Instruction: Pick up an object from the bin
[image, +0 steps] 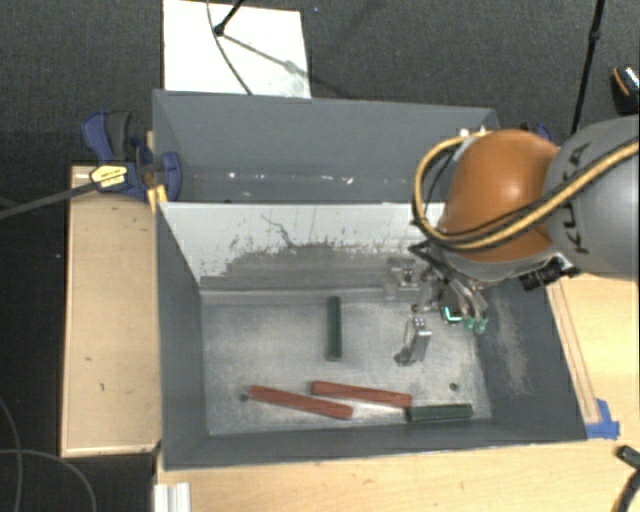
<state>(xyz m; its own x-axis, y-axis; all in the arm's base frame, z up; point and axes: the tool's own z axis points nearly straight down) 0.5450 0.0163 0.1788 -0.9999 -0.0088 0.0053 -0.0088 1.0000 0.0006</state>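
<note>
Looks down on a grey metal bin (180, 330), sloped walls meeting a flat, scuffed floor. Shows the grey KUKA arm (600, 210) entering from the right, its wrist capped by a rounded orange cover (500, 185) and looped with dark and yellow cables (440, 170). Places the gripper (412, 350) below that cover, hanging over bare floor in the bin's right half; cannot tell how wide the jaws stand. Counts four loose things on the floor, none touched by the gripper. Picks out two reddish-brown sticks along the near wall: the longer stick (300, 402) left of centre, the shorter stick (360, 393) just beside it, lying alongside its right end and running on toward the right. Notes a dark green bar (333, 328) pointing toward the back wall, left of the gripper and apart from it. Ends with a short dark block (438, 411) just beside the shorter stick's right end, toward the near right corner, among the nearest things to the gripper.
</note>
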